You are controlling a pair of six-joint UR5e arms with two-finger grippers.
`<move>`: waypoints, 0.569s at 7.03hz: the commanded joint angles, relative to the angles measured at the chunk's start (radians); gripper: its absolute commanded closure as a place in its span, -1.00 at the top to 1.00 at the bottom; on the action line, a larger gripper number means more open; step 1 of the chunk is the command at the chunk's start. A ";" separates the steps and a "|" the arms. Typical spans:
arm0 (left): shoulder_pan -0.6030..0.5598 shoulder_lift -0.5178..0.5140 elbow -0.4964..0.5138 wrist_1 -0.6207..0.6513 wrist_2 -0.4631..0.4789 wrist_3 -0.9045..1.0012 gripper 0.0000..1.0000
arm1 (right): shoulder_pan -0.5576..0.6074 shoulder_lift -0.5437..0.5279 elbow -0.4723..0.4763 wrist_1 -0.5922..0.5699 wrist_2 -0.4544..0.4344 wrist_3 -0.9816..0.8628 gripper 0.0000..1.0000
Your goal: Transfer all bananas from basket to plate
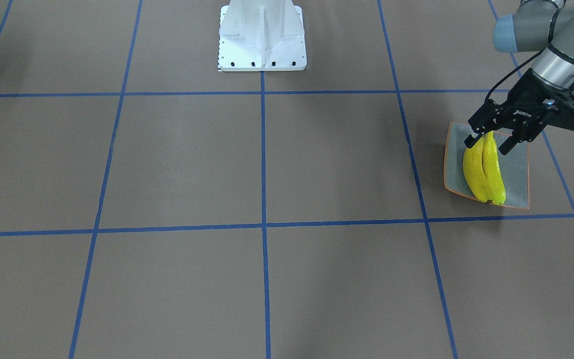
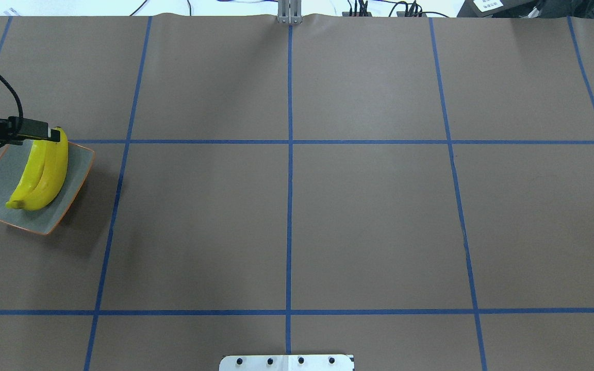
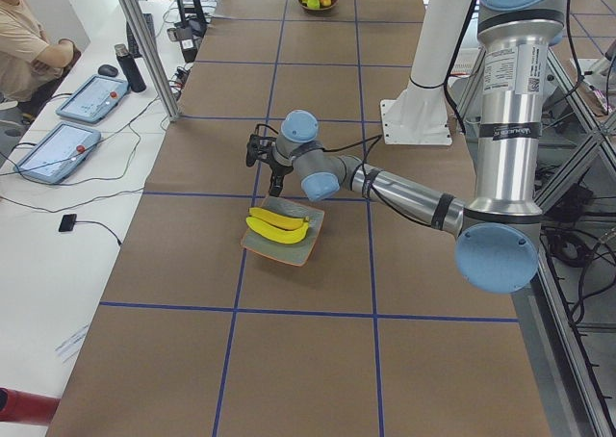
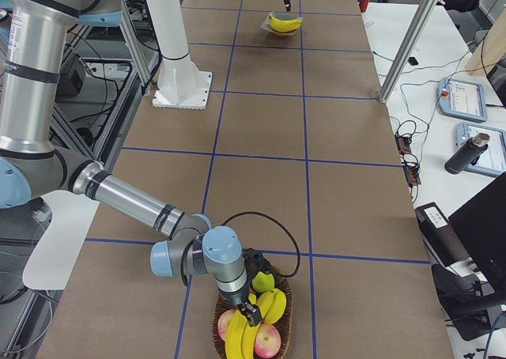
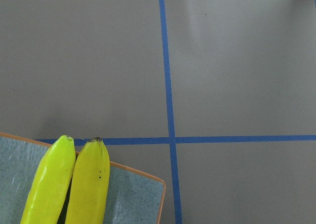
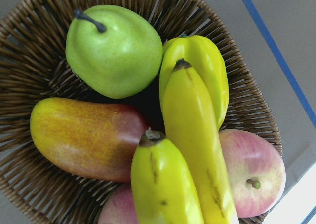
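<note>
Two bananas [image 6: 190, 140] are waiting in the wicker basket [image 6: 29, 36] beneath my right gripper [image 4: 251, 313], whose jaws I am failing to make out. Two more bananas [image 1: 484, 172] are resting on the plate [image 1: 518, 169], my left gripper [image 1: 489, 140] hovering over their tips, fingers apart. Halfway, I am guessing; a yellow-green shape [image 6: 212, 61] behind is proving unclear.
</note>
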 commanded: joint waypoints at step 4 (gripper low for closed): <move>0.000 0.000 0.000 0.000 0.000 0.000 0.99 | -0.039 0.019 -0.003 -0.001 -0.001 0.027 0.60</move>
